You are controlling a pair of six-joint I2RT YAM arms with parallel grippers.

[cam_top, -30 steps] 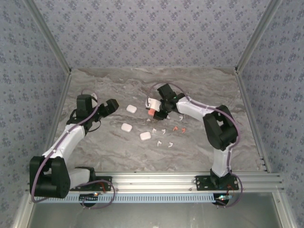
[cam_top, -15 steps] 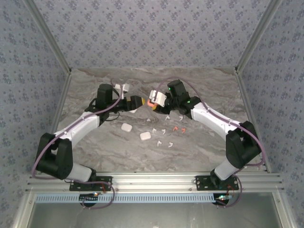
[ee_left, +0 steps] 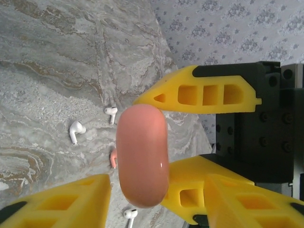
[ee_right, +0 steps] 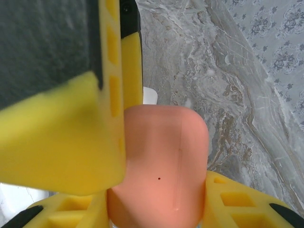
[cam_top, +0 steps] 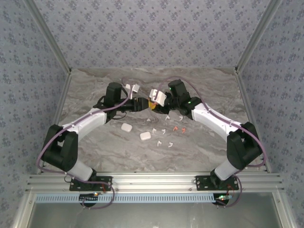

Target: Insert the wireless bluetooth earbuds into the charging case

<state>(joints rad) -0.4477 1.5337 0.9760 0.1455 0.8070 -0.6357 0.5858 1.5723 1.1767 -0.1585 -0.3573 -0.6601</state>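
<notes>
While both arms meet over far middle of surface (cam_top: 95, 80), right claw (cam_top: 154, 101) pinches coral charging case (ee_left: 142, 156), lifted off surface. Left claw (cam_top: 141, 102) spread, fingers flanking case, no clamp seen. Earbuds (ee_left: 76, 132) lie loose on surface, nearer robot than held case, mostly white, two coral. Two white cases (cam_top: 126, 127) rest left of them.

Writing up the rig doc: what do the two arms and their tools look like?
Both arms match: white shells on the long links, black joint housings. A purple cable loops along the left arm and the right arm. The left tool and right tool have black bodies and yellow fingers with rectangular cut-outs. A green light glows on the right arm.
</notes>
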